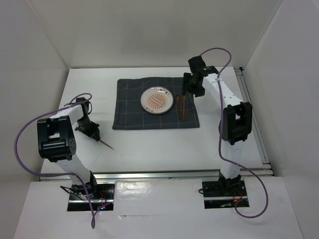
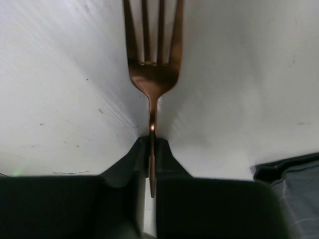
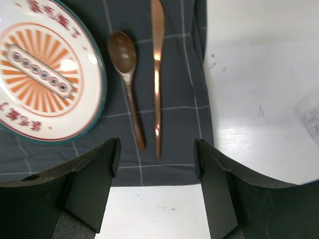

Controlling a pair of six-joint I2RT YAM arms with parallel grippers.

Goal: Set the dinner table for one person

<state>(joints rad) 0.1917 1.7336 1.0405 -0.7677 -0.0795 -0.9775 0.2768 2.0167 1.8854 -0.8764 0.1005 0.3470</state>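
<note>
On the white dinner table [image 1: 149,149] lies a dark grey checked mat [image 1: 130,107]. A round plate [image 1: 156,100] with an orange sunburst sits on it. Right of the plate lie a copper spoon [image 3: 127,74] and a copper knife [image 3: 157,74], side by side. My right gripper [image 3: 157,152] hangs open near the mat's near right corner, beyond the two handle ends, holding nothing. My left gripper [image 2: 151,144] is at the left of the table, shut on the handle of a copper fork [image 2: 152,64]. The fork's tines point away from it over bare tabletop.
Silver rails [image 1: 174,174] run along the table's near and right edges. White walls close in the left, far and right sides. The mat's corner [image 2: 294,184] shows at the lower right of the left wrist view. A purple cable loops off each arm.
</note>
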